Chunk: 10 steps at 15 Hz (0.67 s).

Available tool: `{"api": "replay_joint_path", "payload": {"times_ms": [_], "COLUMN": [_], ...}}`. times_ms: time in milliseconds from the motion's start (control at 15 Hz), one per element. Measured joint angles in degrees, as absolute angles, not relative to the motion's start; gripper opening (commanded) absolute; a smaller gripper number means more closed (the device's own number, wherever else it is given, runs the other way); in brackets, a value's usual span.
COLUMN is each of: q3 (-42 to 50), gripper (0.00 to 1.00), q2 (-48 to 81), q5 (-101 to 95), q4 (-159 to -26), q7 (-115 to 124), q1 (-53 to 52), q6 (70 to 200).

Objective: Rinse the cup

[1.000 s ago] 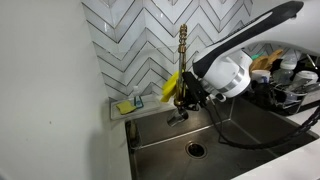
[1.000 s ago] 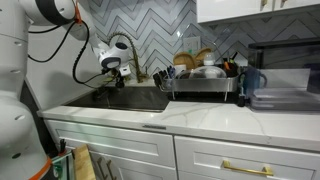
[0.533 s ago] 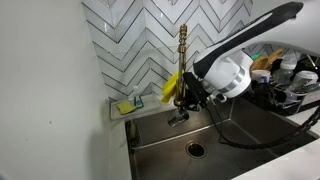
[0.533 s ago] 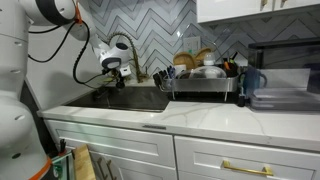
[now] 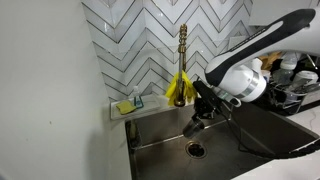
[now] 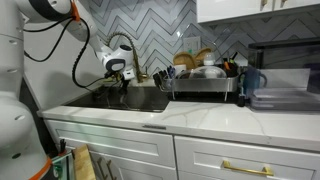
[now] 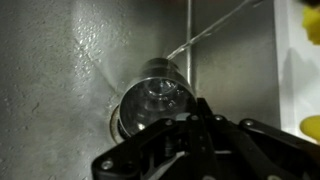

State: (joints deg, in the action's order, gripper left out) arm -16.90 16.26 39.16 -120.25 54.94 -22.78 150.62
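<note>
A small shiny metal cup (image 7: 152,97) shows from above in the wrist view, open side toward the camera, over the grey sink (image 7: 60,70). My gripper (image 7: 196,112) is shut on its rim at the right side. In an exterior view the gripper (image 5: 201,113) holds the cup (image 5: 192,125) low inside the sink basin (image 5: 160,135), to the right of and below the gold faucet (image 5: 183,48). In the other exterior view the gripper (image 6: 125,83) hangs over the sink (image 6: 135,101); the cup is too small to make out there.
Yellow rubber gloves hang at the faucet's base. A sponge tray (image 5: 126,106) sits on the back ledge. The drain (image 5: 195,149) is below the cup. A full dish rack (image 6: 203,78) stands beside the sink.
My gripper has moved with the cup to the right and down, away from under the faucet and deeper into the basin.
</note>
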Motion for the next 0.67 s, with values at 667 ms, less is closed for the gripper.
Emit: {"api": "replay_joint_path", "payload": {"times_ms": [667], "q3": [-13.0], "gripper": [0.01], "q2": [-0.9], "q5": [14.6], "q4": [-128.4], "q7": [60.3], "q1": [-19.2], "q6": [136.8]}}
